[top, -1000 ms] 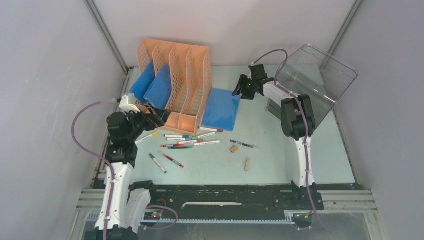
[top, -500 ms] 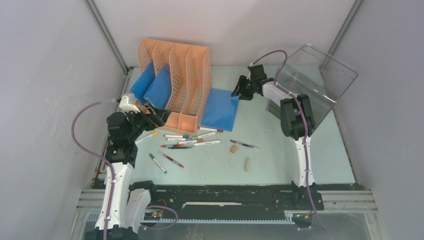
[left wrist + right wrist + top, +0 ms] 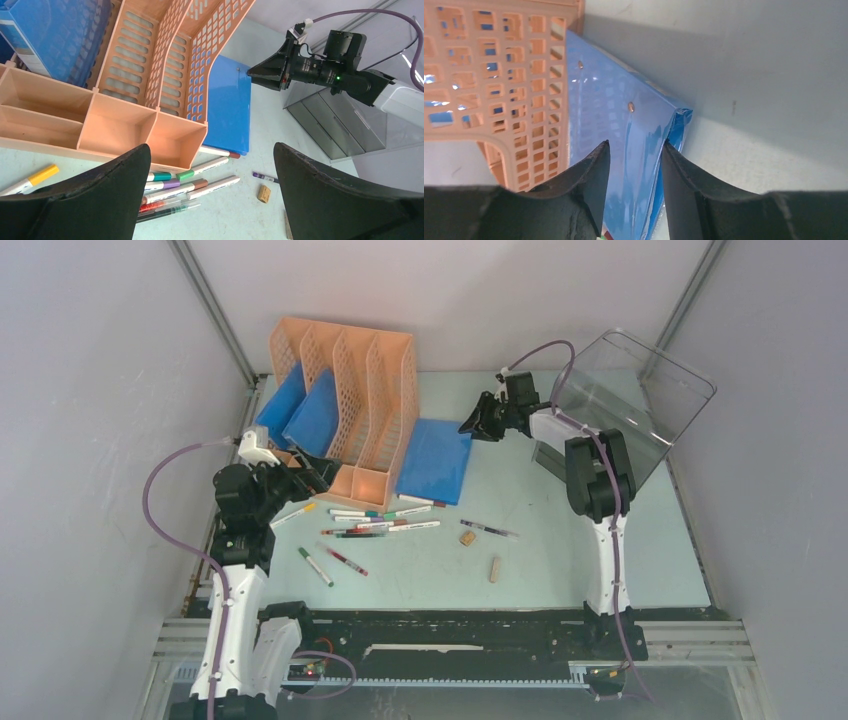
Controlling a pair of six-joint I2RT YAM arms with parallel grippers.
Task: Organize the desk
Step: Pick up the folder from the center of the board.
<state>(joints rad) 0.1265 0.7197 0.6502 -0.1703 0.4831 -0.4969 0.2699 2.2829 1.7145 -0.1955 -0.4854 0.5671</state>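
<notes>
The desk (image 3: 560, 560) is a pale mint tabletop. A blue folder (image 3: 435, 460) lies flat against the right side of the orange file rack (image 3: 360, 390). My right gripper (image 3: 470, 426) is down on the folder's far right corner. In the right wrist view its fingers (image 3: 589, 170) straddle the glossy folder (image 3: 614, 100) near its edge, half closed with a gap between them, and the cover bulges in that gap. My left gripper (image 3: 320, 472) hovers wide open at the rack's near left end, holding nothing. Through it I see a bunch of pens (image 3: 200, 185) in front of the rack (image 3: 150, 75).
Two more blue folders (image 3: 300, 410) stand in the rack's left slots. Markers (image 3: 375, 520) lie bunched in front of the rack, two more (image 3: 325, 562) to the left, a purple pen (image 3: 488, 530) and two small tan pieces (image 3: 467, 537) mid-desk. A clear drawer box (image 3: 640, 390) fills the far right corner.
My right gripper has moved left and narrowed its jaws over the folder's corner. The blue folder and the orange rack have shifted slightly left. The left arm has not moved.
</notes>
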